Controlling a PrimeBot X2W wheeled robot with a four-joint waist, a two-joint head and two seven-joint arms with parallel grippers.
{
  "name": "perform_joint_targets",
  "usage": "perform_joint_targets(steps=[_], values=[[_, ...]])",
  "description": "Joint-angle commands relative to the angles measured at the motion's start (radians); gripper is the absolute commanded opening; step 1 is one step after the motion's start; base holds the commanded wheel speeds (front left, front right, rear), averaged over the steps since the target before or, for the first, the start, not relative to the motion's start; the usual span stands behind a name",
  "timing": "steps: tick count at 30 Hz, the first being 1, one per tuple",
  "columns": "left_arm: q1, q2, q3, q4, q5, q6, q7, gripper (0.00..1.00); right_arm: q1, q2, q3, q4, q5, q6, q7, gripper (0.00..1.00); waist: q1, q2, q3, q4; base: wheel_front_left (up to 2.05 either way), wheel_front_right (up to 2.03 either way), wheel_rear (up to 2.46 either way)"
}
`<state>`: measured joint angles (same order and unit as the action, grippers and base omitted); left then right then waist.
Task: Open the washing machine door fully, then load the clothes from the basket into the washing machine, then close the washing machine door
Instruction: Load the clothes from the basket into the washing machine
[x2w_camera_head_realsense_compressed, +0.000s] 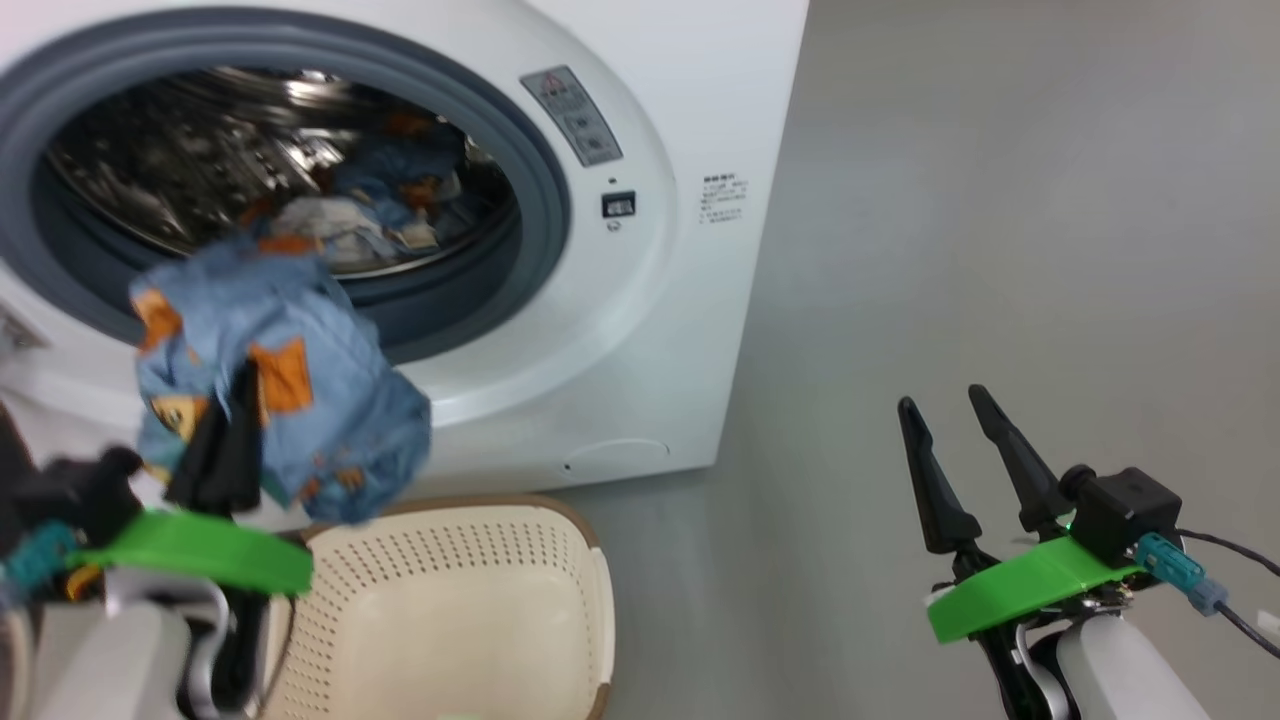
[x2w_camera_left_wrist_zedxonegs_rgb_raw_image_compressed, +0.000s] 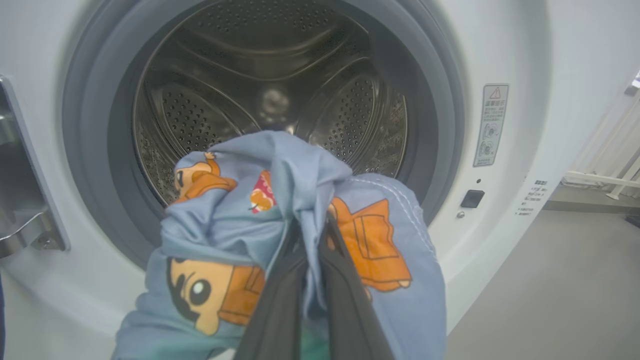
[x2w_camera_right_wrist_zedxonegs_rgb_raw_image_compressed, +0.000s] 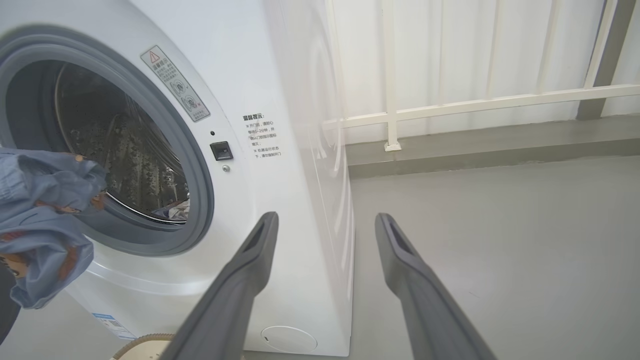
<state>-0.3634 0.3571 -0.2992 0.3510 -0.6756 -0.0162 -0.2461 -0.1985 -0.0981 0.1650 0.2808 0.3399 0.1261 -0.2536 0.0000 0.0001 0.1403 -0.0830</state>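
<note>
Before the gasket rim (x2w_camera_head_realsense_compressed: 548, 215), left claw (x2w_camera_head_realsense_compressed: 238, 400) pinching clothes (x2w_camera_head_realsense_compressed: 300, 400), right claw (x2w_camera_head_realsense_compressed: 942, 398) spread wide

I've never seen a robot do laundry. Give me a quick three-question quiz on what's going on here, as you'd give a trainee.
1. True or false: the right gripper holds a garment.
2. The left gripper is shut on a blue garment. Where is that garment? A draped over the right gripper; B in the air before the washing machine's opening; C deep inside the washing machine.
3. Fill in: other clothes already lie in the machine's steel ____.
Key: 1 false, it is open and empty; 2 B; 3 drum.
</note>
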Motion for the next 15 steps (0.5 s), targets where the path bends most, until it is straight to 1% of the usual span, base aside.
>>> perform_joint_targets(steps=[1,13,15], values=[[-0.089,0.035,0.047,0.015,-0.003,-0.015,-0.003,0.0,-0.043,0.004,0.022,-0.033,-0.016,0.005,-0.008,1.0,0.0,-0.0001,0.066,-0.04,0.0,0.0,0.0],[-0.448,0.062,0.062,0.302,0.008,-0.072,-0.007,0.0,-0.088,0.045,0.025,-0.082,-0.053,0.005,-0.008,1.0,0.0,-0.0001,0.263,-0.135,0.0,0.0,0.0],[-0.476,0.067,0.064,0.324,0.009,-0.077,-0.007,0.0,-0.09,0.046,0.023,-0.087,-0.054,0.005,-0.008,1.0,0.0,-0.0001,0.28,-0.144,0.0,0.0,0.0]])
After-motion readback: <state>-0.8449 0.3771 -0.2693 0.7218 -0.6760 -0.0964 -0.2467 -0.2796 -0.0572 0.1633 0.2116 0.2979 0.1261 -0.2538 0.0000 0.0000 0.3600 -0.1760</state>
